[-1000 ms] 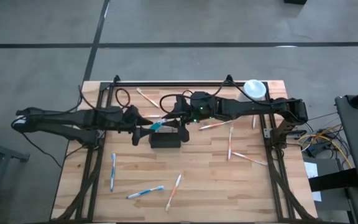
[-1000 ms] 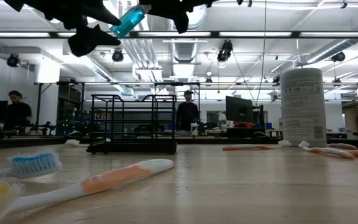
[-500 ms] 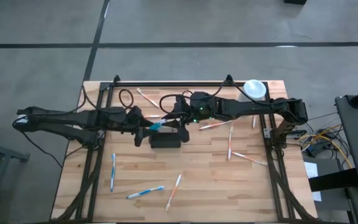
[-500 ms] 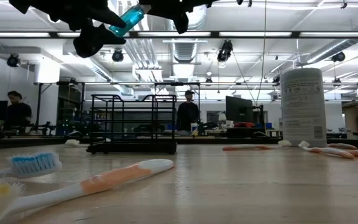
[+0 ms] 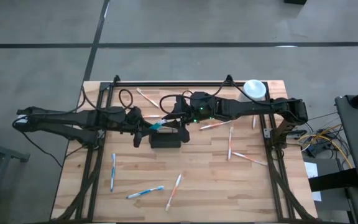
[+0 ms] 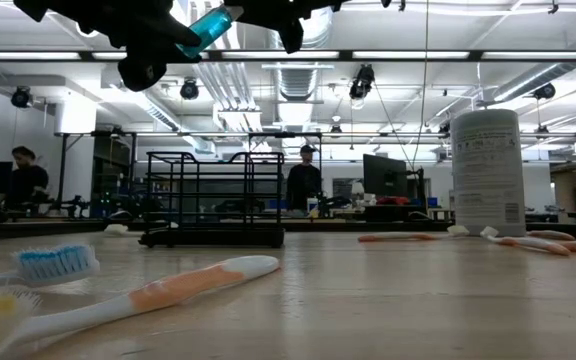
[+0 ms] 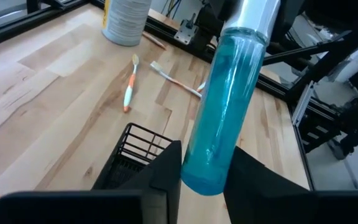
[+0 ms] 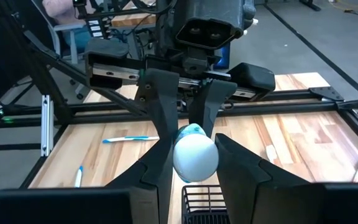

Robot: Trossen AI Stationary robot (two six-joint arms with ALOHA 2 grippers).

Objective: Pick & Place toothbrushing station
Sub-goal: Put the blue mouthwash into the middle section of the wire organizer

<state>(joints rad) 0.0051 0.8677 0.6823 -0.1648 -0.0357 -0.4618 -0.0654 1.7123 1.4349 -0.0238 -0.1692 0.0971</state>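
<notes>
Both claws clamp one blue tube [image 7: 222, 118], right claw [image 8: 188, 155] and left claw [image 7: 204, 177] at opposite ends, handing over above the toothbrushing station [image 5: 165, 137].

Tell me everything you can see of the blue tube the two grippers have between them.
The blue tube is a translucent teal plastic cylinder with a white cap, carried in the air above the black wire-mesh basket. It lies tilted. The left gripper has its fingers on the rounded blue end; the right gripper clamps the capped end. Nothing else touches it.
</notes>
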